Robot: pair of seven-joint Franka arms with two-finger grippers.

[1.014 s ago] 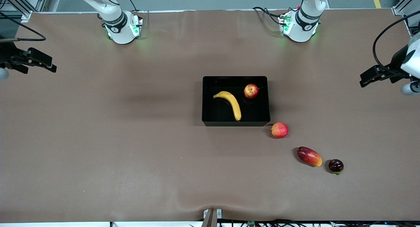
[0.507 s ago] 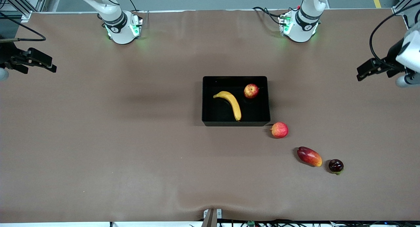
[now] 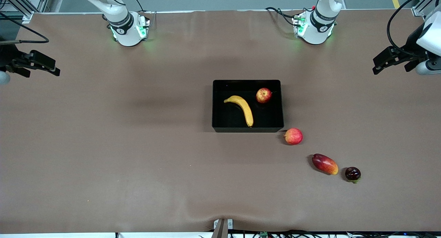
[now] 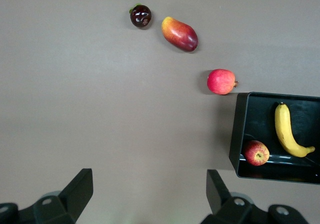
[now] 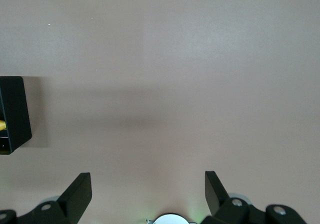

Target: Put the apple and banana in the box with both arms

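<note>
The black box [image 3: 247, 127] stands near the middle of the table. The yellow banana [image 3: 243, 108] and the small red apple [image 3: 263, 95] lie inside it. They also show in the left wrist view: the box [image 4: 239, 131], the banana [image 4: 286, 132], the apple [image 4: 256, 153]. My left gripper [image 3: 382, 63] is open and empty, high over the left arm's end of the table. My right gripper [image 3: 43, 64] is open and empty, high over the right arm's end of the table. The right wrist view shows only a corner of the box [image 5: 14, 111].
A pinker apple [image 3: 293, 136] lies just outside the box's corner nearer the front camera. A red-and-yellow mango-like fruit [image 3: 324, 164] and a dark round fruit [image 3: 352, 174] lie nearer still, toward the left arm's end.
My left gripper has moved up and away from the box toward the table's edge. The right arm, the fruits and the box have not moved.
</note>
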